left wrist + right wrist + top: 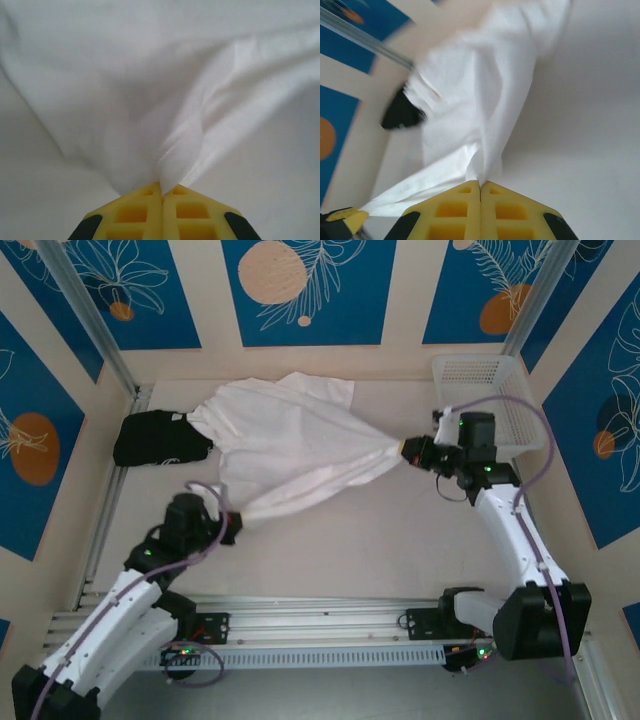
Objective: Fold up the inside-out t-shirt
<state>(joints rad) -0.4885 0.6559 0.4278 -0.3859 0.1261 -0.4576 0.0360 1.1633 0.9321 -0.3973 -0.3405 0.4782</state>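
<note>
text: none legible | labels, brands: none | numbers, signs: none (wall panels [300, 290] bear unlettered leaf-and-circle art)

You have the t-shirt [290, 445] spread over the far half of the table [380, 550], left of centre, drawn out between two corners. The left gripper [232, 523] pinches its near corner, in front of the shirt, and the right gripper [405, 448] pinches its right corner. The other garment [150, 440] lies at the table's left edge, touching the shirt's left side. The basket [490, 405] sits in the far right corner, just behind the right gripper.
</note>
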